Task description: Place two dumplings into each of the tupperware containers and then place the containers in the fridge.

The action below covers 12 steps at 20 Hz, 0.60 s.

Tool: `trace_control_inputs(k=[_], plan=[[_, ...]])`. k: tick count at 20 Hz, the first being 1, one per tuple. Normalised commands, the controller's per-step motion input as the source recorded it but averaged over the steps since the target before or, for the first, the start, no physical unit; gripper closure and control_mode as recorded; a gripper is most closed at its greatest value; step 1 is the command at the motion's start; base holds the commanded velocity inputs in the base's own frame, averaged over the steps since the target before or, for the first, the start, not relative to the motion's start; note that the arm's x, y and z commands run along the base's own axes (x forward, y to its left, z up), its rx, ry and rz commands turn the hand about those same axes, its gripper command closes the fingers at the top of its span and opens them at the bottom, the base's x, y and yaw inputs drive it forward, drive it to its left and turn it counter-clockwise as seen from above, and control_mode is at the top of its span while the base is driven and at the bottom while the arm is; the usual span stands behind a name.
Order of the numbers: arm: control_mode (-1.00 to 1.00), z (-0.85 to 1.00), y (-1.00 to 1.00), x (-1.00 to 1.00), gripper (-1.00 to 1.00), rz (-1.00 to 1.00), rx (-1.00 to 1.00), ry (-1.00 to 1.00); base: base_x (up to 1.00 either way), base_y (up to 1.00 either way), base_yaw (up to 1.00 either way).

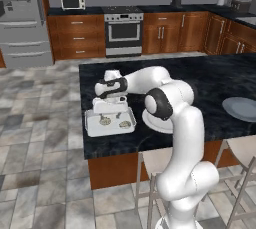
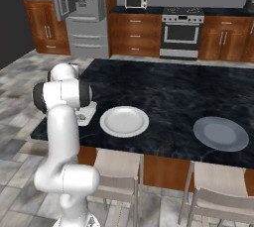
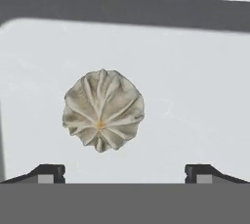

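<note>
Right under the hand, the gripper (image 3: 125, 171) is spread wide with nothing between its tips, and a dumpling (image 3: 103, 109) sits loose on the white floor of the tupperware container (image 3: 205, 71) just beyond them. From the left base view that container (image 1: 92, 129) holds two dumplings side by side, one at (image 1: 105, 120) and its neighbour (image 1: 124, 123), so I'd say this tray has its share.

The danger here, as I judge it, is the lift-off: the fingertips are low inside the tray, close to its far wall, and a careless sideways pull could catch the rim and shove the whole tray. That matters, because the tray sits near the corner of the dark island counter (image 1: 200, 80), with the counter's front and left edges just beside it and only floor below. A nudge that way could tip it off.

Straight up is open air. To the right, the white plate (image 2: 124, 121) lies just beside the tray; well beyond it rests the grey-blue plate (image 2: 221, 133). The stools (image 2: 116, 169) tuck under the front edge.

Far across the tiled floor, the fridge (image 2: 82, 10) stands with its door open.
</note>
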Motion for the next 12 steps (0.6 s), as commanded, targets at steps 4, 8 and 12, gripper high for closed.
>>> trace_control_inputs(k=[4,8,12], plan=[[-1.00,0.14,-0.98,-0.37,-1.00,0.00,0.08,-0.15,0.00,0.00,0.00],[-1.00,-0.03,-0.79,-0.04,-1.00,-0.01,0.03,-0.27,0.00,0.00,0.00],[-1.00,-0.29,-0.43,0.00,-1.00,-0.03,0.00,-0.25,0.00,0.00,0.00]])
